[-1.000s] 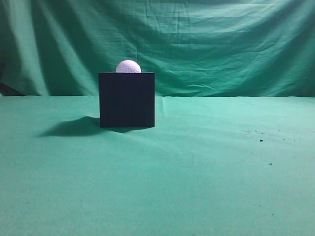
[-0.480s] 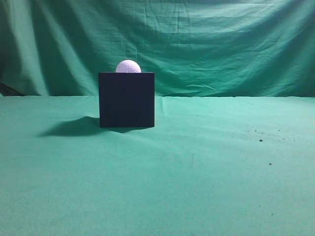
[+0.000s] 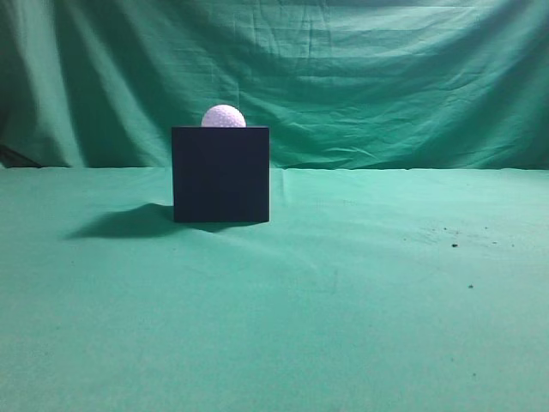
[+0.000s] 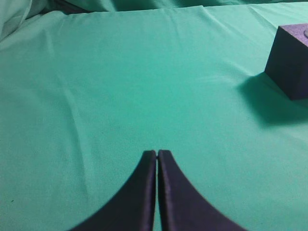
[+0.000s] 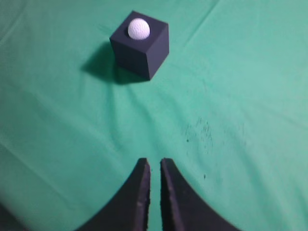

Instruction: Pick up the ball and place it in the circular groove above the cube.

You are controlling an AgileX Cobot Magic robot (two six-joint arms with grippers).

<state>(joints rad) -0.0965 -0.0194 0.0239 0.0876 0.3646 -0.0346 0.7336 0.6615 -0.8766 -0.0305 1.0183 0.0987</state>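
Nothing is shifting across the last second in the exterior view: the ball [image 3: 223,116] is sitting on top of the cube [image 3: 220,174] exactly as before, its lower part sunk below the cube's top edge, which suggests it is seated in the groove. The cube is resting on the table [image 3: 360,283] at about ten o'clock from that view's centre. Neither arm is showing there. In the wrist views, the left gripper [image 4: 157,154] is hanging over bare cloth with its jaws pressed together, the cube at two o'clock. The right gripper [image 5: 154,163] is holding nothing, its jaws a slit apart, ball and cube well off at twelve o'clock. The placement looks finished.
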